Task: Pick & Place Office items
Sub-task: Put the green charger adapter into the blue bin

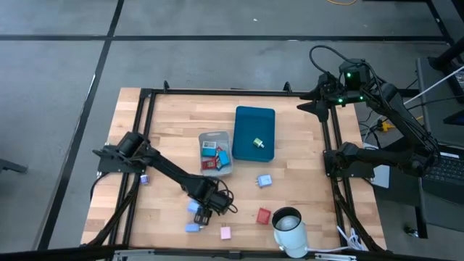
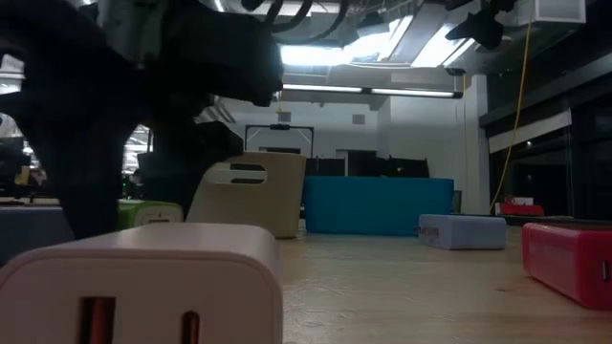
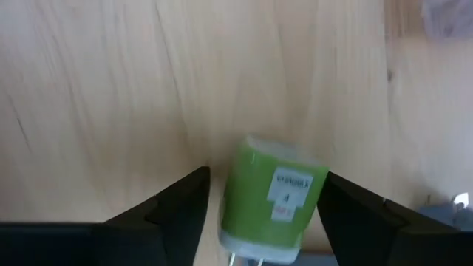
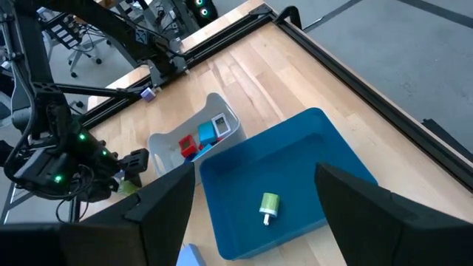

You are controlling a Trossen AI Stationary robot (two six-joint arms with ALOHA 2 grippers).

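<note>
Our left claw [image 3: 262, 203] is low over the wooden table [image 1: 174, 130], in front of the grey bin [image 1: 216, 153]. Its 2 fingers [image 3: 174, 203] are spread wide around a green plug block [image 3: 267, 199] — not squeezing it. Our right claw [image 4: 255, 188] waits high to the right of the teal tray [image 1: 254, 133], spread wide too. Inside that tray lies 1 green piece [image 1: 257, 143]. We see red and blue pieces [image 1: 212, 155] in the bin.
</note>
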